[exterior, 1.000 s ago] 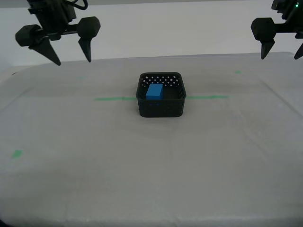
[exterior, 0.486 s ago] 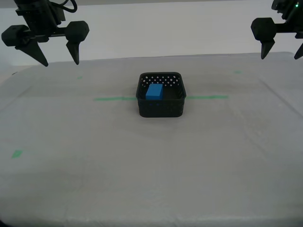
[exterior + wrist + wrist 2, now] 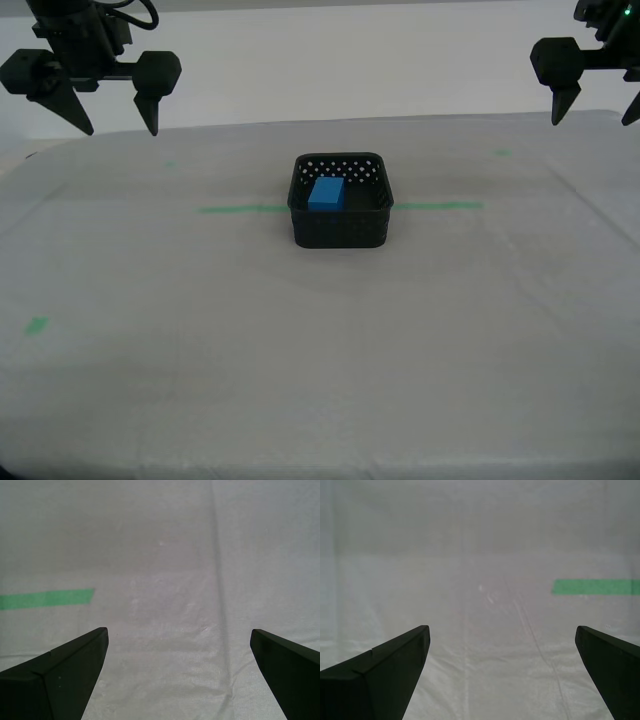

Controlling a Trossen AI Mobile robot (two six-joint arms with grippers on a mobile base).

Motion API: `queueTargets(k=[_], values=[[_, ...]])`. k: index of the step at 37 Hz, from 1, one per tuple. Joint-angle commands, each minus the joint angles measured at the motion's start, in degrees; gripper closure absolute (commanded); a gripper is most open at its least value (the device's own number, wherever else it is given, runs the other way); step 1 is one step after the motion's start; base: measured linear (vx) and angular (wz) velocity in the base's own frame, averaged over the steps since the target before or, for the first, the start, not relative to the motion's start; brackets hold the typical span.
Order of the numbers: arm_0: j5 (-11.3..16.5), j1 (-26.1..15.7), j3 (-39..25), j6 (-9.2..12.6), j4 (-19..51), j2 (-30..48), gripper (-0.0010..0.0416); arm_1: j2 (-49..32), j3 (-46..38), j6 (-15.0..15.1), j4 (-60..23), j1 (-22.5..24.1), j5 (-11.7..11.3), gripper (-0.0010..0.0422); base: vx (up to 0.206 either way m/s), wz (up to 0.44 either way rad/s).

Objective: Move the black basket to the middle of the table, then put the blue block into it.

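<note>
Hovering raised over the table (image 3: pixel 320 380), both end effectors spread open and empty, blue block (image 3: pixel 327 194) inside black basket (image 3: pixel 340 228)

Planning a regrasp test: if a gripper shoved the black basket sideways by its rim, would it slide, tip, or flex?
Probably slides rather than tips: the black basket sits low and wide on the table. It looks like thin perforated plastic, so likely light, and the rim may flex a little. The blue block inside could shift.
</note>
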State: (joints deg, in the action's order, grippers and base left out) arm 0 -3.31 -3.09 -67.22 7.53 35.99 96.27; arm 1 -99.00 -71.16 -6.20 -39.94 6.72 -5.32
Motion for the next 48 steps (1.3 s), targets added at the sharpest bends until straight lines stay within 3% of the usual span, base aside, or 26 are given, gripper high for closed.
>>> queueTargets(k=[1, 48], values=[[-0.11, -0.07, 0.0, -0.07, -0.07, -0.02, 0.0007, 0.07, -0.07, 0.48, 0.0, -0.02, -0.24, 0.0012, 0.0, 0.0], [-0.11, -0.07, 0.0, -0.07, -0.04, -0.02, 0.0007, 0.07, -0.02, 0.48, 0.7, 0.07, -0.24, 0.0012, 0.0, 0.0]])
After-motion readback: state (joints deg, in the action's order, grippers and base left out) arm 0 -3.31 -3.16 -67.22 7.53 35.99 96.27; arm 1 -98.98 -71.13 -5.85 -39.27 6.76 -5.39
